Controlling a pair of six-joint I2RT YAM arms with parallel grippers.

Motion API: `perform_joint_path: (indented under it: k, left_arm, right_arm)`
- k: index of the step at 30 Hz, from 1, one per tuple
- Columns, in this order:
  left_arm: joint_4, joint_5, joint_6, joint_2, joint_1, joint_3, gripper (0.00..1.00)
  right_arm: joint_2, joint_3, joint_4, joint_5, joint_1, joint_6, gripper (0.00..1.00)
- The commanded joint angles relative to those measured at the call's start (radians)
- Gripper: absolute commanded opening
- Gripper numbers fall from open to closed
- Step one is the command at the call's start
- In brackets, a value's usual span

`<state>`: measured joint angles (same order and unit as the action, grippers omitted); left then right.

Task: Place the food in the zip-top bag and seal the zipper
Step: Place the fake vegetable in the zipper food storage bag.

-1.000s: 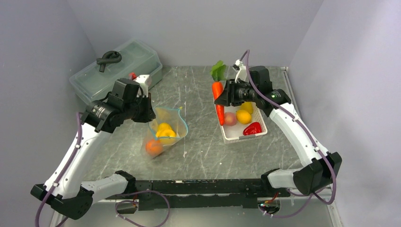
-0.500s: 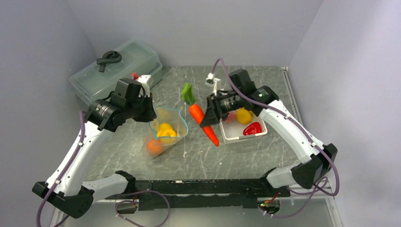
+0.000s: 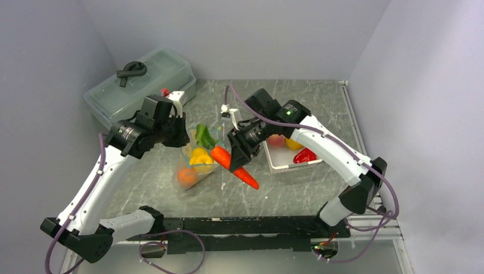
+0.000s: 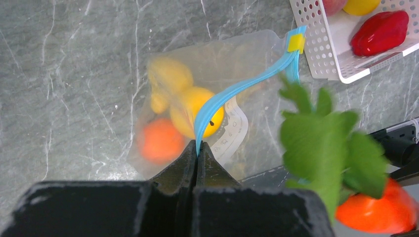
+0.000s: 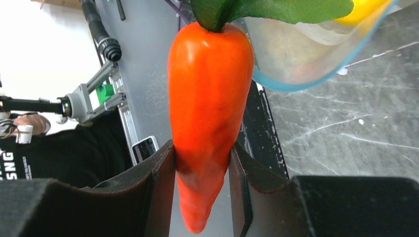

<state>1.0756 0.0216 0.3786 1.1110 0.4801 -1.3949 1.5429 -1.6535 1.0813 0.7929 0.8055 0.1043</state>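
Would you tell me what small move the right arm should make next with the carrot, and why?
Probably ease the carrot leaf-first farther into the zip-top bag. The right gripper grips its body, only its leaves reach the mouth, and the left gripper pinches the zipper, holding that mouth open.

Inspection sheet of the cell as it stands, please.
Surface: grey marbled table, scratched.
Job's things: zip-top bag open, orange and yellow pieces inside; carrot, leaves first, at its mouth; red pepper, peach, yellow fruit in basket.
Clutter: lidded box back left, black object on its lid.
Grippers: left gripper shut on zipper; right gripper shut on carrot.
Cables: purple cables along both arms, no snag seen.
Surroundings: grey walls; person visible in right wrist view.
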Motion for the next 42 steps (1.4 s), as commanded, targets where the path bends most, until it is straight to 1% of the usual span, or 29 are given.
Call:
perform_joint_path:
  k: [1, 6, 20, 28, 34, 38, 42]
  left_arm:
    - [-0.057, 0.010, -0.017, -0.005, -0.003, 0.004, 0.00]
    - [-0.065, 0.018, -0.018, -0.006, -0.003, 0.011, 0.00]
    - [-0.099, 0.052, -0.043, -0.066, -0.002, 0.068, 0.00]
    - [-0.123, 0.112, -0.069, -0.097, 0.002, 0.110, 0.00]
    - [-0.143, 0.132, -0.059, -0.115, 0.005, 0.144, 0.00]
    - [-0.154, 0.150, -0.052, -0.121, 0.007, 0.157, 0.00]
    - [-0.153, 0.145, -0.054, -0.129, 0.009, 0.157, 0.00]
  right_arm:
    - [0.040, -0.057, 0.056, -0.016, 0.041, -0.022, 0.20]
    - [0.062, -0.048, 0.052, 0.004, 0.061, -0.012, 0.20]
    - [0.181, -0.098, 0.069, -0.023, 0.062, 0.112, 0.21]
    - [0.257, -0.182, 0.085, -0.055, 0.063, 0.179, 0.21]
    - [0.309, -0.237, 0.088, -0.077, 0.070, 0.216, 0.23]
    - [0.340, -0.296, 0.081, -0.081, 0.077, 0.245, 0.27]
    - [0.376, -0.357, 0.101, -0.097, 0.086, 0.252, 0.35]
